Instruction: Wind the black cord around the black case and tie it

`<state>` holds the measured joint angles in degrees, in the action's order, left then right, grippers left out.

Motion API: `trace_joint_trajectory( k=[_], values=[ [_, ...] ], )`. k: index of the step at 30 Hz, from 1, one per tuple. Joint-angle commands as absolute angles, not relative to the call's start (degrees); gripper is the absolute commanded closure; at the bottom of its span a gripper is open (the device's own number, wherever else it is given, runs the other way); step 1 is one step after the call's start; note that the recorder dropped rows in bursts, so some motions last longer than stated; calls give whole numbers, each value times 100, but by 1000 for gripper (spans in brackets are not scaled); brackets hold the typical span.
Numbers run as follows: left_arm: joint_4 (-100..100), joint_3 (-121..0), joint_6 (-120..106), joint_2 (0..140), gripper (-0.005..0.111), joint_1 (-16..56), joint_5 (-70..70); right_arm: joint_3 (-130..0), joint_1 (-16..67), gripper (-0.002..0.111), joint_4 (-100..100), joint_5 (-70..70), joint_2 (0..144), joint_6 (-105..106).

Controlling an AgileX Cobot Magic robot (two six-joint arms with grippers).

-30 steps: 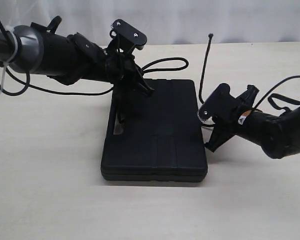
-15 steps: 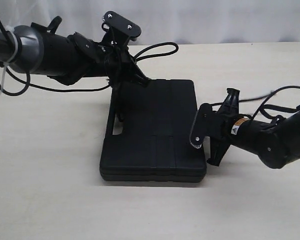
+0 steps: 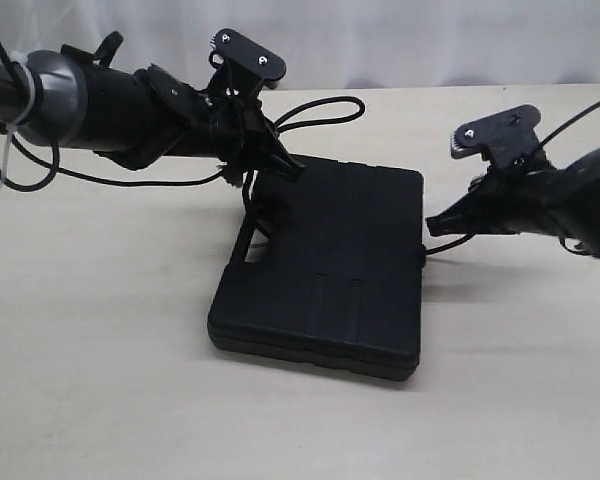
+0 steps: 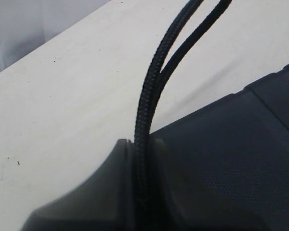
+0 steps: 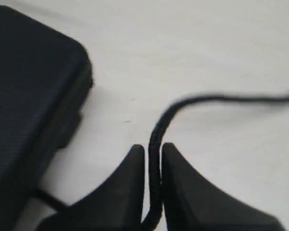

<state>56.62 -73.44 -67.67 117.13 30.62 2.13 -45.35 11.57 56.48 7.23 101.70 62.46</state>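
The flat black case [image 3: 325, 265] lies in the middle of the table, turned a little askew. My left gripper [image 3: 280, 163] hangs over its far left corner, shut on the black cord [image 4: 153, 82], which runs doubled up out of the jaws [image 4: 140, 150] beside the case [image 4: 231, 159]. A loop of the cord [image 3: 325, 108] arches behind the case. My right gripper [image 3: 438, 222] is off the case's right edge, shut on the cord [image 5: 183, 102], which passes between its fingertips [image 5: 154, 154]. The case's corner [image 5: 29, 82] lies beside it. The frayed knot is hidden.
The pale tabletop [image 3: 100, 380] spreads around the case, with a white curtain [image 3: 430, 40] behind its far edge. The left arm's thin smooth cables [image 3: 20, 170] hang near the left edge of the exterior view.
My right gripper has swung from the case's right front edge up and away to the right with the cord. The case has turned and slid right. The left gripper has barely moved.
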Motion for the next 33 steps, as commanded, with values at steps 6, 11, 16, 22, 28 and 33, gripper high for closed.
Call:
trace_joint_trajectory(
  k=[6,11,16,22,28,33],
  values=[
    [5630,-7340,-6719,11717,107,3074,203,-5464,382,65,5282,-1620,10063,4890],
    [5619,-7340,-6719,11717,107,3074,203,-6314,-85,65,2603,-2917,10211,2096],
    [5619,-7340,-6719,11717,107,3074,203,-6771,-145,65,286,-3505,10485,-174],
    [5619,-7340,-6719,11717,107,3074,203,-7131,-345,65,1272,-3679,11159,-231],
    [5642,-7340,-6741,11717,107,3074,114,-7174,-701,65,3326,-3254,11487,448],
    [5631,-7340,-6739,11717,107,3074,163,-7174,-832,65,3787,-2929,11840,383]
  ],
)
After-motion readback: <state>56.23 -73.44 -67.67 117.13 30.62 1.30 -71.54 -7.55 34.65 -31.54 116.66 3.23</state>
